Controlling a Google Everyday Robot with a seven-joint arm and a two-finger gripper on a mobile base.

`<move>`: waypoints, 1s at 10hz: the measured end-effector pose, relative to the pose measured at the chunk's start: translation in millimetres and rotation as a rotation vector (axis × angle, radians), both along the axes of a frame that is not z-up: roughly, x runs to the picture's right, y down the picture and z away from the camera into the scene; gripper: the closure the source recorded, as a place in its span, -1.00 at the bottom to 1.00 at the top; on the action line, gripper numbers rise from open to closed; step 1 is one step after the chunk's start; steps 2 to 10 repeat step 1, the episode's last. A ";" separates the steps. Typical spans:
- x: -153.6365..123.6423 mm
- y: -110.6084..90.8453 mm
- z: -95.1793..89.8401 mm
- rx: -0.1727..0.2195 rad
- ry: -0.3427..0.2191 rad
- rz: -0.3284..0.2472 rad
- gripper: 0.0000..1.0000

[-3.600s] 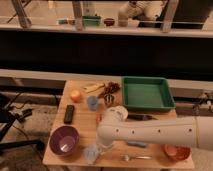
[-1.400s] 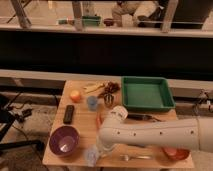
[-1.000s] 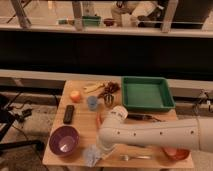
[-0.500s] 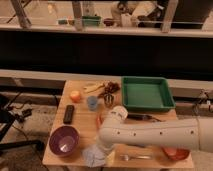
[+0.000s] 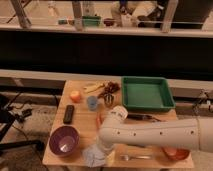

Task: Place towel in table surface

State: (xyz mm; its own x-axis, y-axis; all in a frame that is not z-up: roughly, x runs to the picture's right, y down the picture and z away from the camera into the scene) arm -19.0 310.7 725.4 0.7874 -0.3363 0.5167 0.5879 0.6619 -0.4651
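Observation:
A pale blue-white towel (image 5: 93,155) lies crumpled on the wooden table (image 5: 82,122) near its front edge, just right of the purple bowl (image 5: 63,140). My white arm reaches in from the right and bends down over it. My gripper (image 5: 101,148) is at the towel's right side, touching or just above it, mostly hidden by the arm's wrist.
On the table stand a green tray (image 5: 146,93) at the back right, an orange fruit (image 5: 75,96), a blue cup (image 5: 92,102), a black remote (image 5: 69,114), a metal cup (image 5: 108,100), a fork (image 5: 135,157) and an orange bowl (image 5: 176,152) at the front right.
The towel has come down and spread on the table's front edge. My arm has shifted only slightly.

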 end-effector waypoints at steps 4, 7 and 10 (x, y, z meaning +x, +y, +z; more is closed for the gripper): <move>0.0 0.0 0.0 0.000 0.000 0.000 -0.60; 0.0 0.0 0.0 0.000 0.000 0.000 -0.60; 0.0 0.0 0.0 0.000 0.000 0.000 -0.60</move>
